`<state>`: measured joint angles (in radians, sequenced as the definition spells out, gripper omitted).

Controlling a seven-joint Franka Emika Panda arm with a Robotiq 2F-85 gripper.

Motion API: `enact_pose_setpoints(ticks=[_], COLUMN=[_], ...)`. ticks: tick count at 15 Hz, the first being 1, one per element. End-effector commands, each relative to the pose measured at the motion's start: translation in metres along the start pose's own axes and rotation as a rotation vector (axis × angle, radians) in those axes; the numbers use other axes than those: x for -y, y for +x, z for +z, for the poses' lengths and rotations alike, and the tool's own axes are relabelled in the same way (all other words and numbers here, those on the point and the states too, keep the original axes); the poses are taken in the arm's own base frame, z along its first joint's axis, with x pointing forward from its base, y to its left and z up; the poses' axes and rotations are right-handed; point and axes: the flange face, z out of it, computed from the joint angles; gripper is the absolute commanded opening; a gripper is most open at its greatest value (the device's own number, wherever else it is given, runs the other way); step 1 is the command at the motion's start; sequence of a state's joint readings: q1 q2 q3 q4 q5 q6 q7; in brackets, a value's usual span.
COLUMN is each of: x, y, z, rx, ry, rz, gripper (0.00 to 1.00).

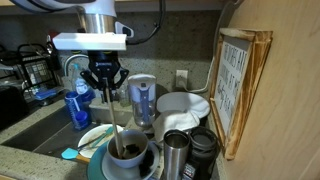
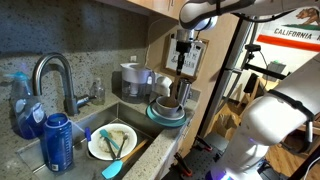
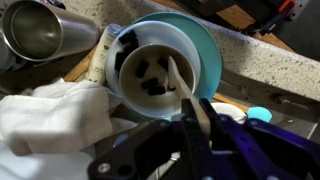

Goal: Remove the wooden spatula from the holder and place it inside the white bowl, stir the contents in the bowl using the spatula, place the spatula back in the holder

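One gripper [image 1: 106, 82] hangs over the white bowl [image 1: 130, 158], jaws clamped on the upper end of the wooden spatula [image 3: 185, 90]. The spatula's tip is down inside the bowl, among dark contents, possibly lumps; the wrist view is blurry. The bowl sits on a teal plate [image 3: 208, 50]. The holder [image 1: 176, 155] stands just beside the bowl. Speckled granite counter [image 3: 262, 65], a sink [image 1: 45, 125] with a faucet [image 2: 52, 72], and a framed sign [image 1: 240, 90] leaning at the wall.

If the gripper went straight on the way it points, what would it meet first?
Likely the white bowl directly below the gripper; the wooden spatula in its jaws dips inside it.
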<state>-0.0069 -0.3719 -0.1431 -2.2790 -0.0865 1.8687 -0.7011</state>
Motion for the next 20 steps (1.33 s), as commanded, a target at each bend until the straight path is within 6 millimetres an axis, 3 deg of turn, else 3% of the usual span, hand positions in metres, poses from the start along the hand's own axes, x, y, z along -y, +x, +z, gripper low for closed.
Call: enact_pose_setpoints(ticks=[1,6,15,20], x=[0.0,-0.014,-0.014,-0.008], y=[-0.015,-0.017,0.0,0.01], z=[0.012,0.011,0.019,0.025], rx=[-0.015,-0.001,-0.037,-0.096], ry=[0.017,-0.022,-0.155,-0.136], rz=[0.039,0.064,0.109,0.116], gripper=[0.03,0.03,0.03,0.03])
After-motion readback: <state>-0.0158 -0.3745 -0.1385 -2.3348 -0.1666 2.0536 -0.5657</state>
